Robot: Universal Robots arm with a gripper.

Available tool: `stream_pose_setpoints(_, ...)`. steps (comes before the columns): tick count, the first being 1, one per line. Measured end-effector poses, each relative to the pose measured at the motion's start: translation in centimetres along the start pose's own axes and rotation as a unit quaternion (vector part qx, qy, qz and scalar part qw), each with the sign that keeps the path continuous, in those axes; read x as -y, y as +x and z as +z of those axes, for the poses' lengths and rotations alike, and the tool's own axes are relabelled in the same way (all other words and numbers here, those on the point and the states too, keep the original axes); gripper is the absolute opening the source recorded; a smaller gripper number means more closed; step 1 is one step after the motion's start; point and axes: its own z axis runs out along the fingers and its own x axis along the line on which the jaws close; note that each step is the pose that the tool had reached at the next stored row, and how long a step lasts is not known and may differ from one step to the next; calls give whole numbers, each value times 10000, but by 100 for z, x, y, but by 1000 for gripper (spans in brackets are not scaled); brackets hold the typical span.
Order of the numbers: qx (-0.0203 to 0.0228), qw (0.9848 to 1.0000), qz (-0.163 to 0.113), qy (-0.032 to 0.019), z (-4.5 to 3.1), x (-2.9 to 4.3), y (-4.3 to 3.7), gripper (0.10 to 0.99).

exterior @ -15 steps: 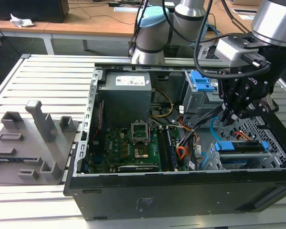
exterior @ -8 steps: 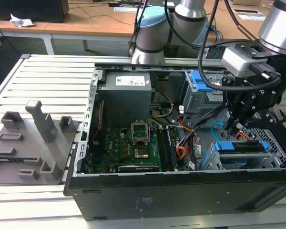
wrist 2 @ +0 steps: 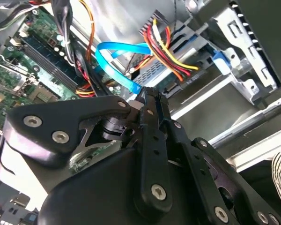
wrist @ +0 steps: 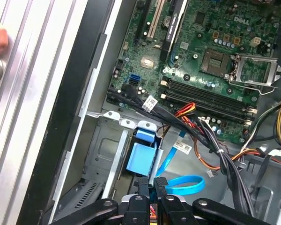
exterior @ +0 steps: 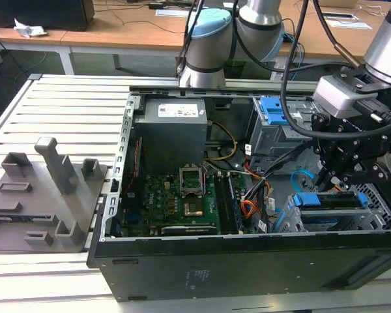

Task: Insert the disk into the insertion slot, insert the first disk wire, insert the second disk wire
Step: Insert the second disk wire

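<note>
One disk (exterior: 331,201) already sits in its slot (exterior: 293,220), at the exterior view's right of the open computer case (exterior: 247,261). Your view shows its blue carrier standing on edge, long axis running across the bay, its upper edge well above the case floor. That leaves its connector end facing the free space inside the case where the cables hang, which is why your gripper (wrist 2: 147,93) is there.

The gripper hovers just above the disk's rear edge with its fingers drawn close together, nearly touching; in the second wrist view their tips meet at the end of the light-blue cable (wrist 2: 113,61), apparently pinching its plug, though I cannot confirm a firm hold. The cable loops back toward the green circuit board (wrist: 210,61).

The orange, red and black wires (wrist 2: 171,56) run to the disk's back, beside the blue cable. The case rests on a ribbed metal bench (exterior: 65,111).
</note>
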Motion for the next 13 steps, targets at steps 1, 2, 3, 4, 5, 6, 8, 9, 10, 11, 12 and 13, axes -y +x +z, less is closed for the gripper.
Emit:
stream_pose_setpoints(1,0,10000,3,0,7,1,31,165)
stream_pose_setpoints(2,0,10000,5,0,11,1,55,165)
stream_pose_setpoints(3,0,10000,6,0,13,1,74,165)
stream_pose_setpoints(4,1,10000,10,-1,14,2,88,165)
stream_pose_setpoints(5,1,10000,10,-1,14,2,88,165)
stream_pose_setpoints(6,1,10000,10,0,14,3,88,165)
stream_pose_setpoints(8,-1,10000,14,-1,14,3,88,165)
stream_pose_setpoints(9,-1,10000,49,-3,14,3,88,165)
stream_pose_setpoints(10,1,9999,105,-6,14,3,88,165)
stream_pose_setpoints(11,5,9998,184,-9,14,4,88,165)
stream_pose_setpoints(12,11,9996,294,-13,14,3,88,165)
stream_pose_setpoints(13,15,9993,364,-16,14,4,88,165)
